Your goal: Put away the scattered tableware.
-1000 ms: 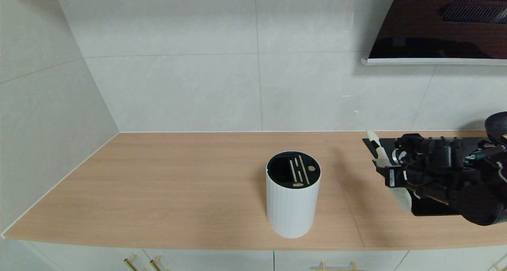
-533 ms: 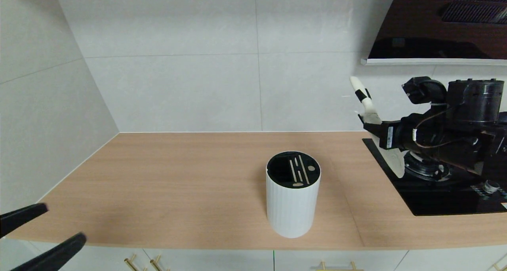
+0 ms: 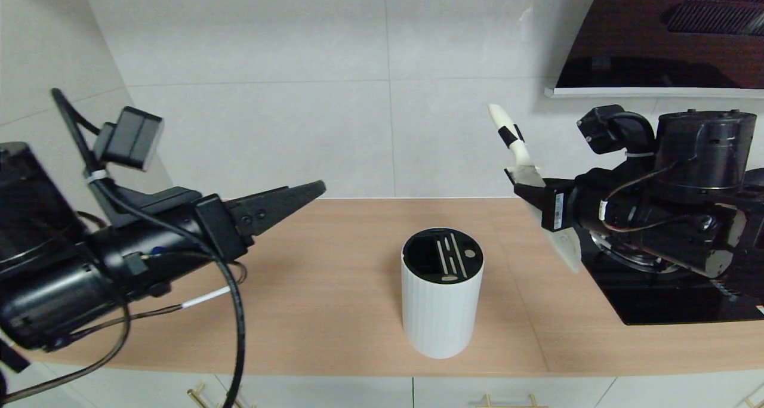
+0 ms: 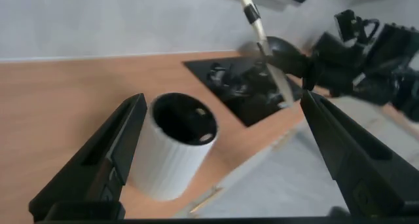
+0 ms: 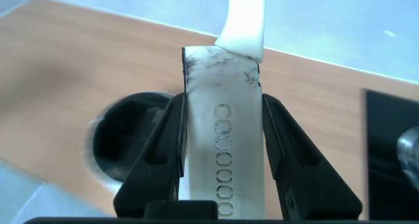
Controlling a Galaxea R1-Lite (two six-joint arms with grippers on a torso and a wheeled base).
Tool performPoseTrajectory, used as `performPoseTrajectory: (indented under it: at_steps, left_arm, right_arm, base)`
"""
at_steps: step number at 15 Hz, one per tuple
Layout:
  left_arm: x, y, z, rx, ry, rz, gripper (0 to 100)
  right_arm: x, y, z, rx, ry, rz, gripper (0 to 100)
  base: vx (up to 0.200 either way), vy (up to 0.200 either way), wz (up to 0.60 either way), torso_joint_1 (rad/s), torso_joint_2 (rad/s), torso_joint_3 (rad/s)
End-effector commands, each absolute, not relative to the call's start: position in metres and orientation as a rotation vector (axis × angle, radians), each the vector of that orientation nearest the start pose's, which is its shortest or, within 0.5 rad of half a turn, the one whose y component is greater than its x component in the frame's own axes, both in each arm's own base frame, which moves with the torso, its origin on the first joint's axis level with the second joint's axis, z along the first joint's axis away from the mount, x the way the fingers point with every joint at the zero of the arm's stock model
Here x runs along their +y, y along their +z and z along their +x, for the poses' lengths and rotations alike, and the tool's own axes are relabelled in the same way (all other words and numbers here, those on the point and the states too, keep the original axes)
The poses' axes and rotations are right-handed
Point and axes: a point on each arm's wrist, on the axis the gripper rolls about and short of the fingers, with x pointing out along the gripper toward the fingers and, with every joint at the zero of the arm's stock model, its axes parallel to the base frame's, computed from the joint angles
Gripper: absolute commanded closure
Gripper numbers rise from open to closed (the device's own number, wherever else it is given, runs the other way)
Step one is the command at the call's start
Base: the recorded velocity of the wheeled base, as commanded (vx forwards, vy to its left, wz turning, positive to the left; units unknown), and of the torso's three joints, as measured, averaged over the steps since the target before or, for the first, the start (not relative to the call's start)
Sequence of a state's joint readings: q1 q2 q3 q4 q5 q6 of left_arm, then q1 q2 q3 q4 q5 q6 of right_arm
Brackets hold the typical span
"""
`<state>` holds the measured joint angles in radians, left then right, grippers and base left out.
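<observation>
- The left gripper (image 3: 298, 196) hung over the left part of the table (image 3: 286, 324), aimed toward the holder. Its fingers (image 4: 121, 152) were spread wide and carried nothing.
- The holder (image 3: 441, 294), a white ribbed cylinder with a black top, stood upright near the table's front edge. The top showed one large opening, narrow slots and small round holes. Nothing was seen in it.
- Step in hand, as judged: bringing the knife (image 3: 518, 145) and the open left gripper together for a handover. The handover was not yet done.
- The knife was in the air to the right of the holder and well apart from it, above the table beside the cooktop (image 3: 656, 303). It was tilted, handle up toward the wall, blade down.
- The right gripper (image 3: 546, 208) had its fingers clamped on the blade close below the handle.
- Appearance: pale handle with one dark band. The white blade carried a row of small ovals and dark smudges near the handle.
- Next move, as judged: bring the handle between the left gripper's fingers, close them on it, then open the right gripper.
</observation>
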<state>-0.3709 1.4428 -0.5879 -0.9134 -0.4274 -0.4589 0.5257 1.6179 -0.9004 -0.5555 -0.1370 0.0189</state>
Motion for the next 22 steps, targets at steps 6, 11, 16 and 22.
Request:
performPoseTrajectory:
  at_steps: [6, 11, 16, 22]
  left_arm:
    - [-0.157, 0.187, 0.264, 0.238, -0.863, -0.446, 0]
    - [-0.173, 0.185, 0.272, 0.3, -0.888, -0.594, 0]
    - [-0.18, 0.179, 0.281, 0.231, -0.922, -0.651, 0]
    - [-0.194, 0.175, 0.275, 0.227, -0.965, -0.65, 0]
  right_arm:
    - [0.2, 0.222, 0.217, 0.181, 0.555, -0.01, 100]
    - [0.22, 0.211, 0.202, 0.216, 0.608, -0.031, 100]
    - [0.227, 0.206, 0.195, 0.233, 0.642, -0.038, 100]
    - [0.229, 0.203, 0.196, 0.24, 0.644, -0.041, 100]
  base:
    - [0.0, 0.0, 0.0, 0.0, 0.0, 0.0]
    - [0.0, 0.0, 0.0, 0.0, 0.0, 0.0]
    - [0.0, 0.0, 0.0, 0.0, 0.0, 0.0]
    - [0.0, 0.0, 0.0, 0.0, 0.0, 0.0]
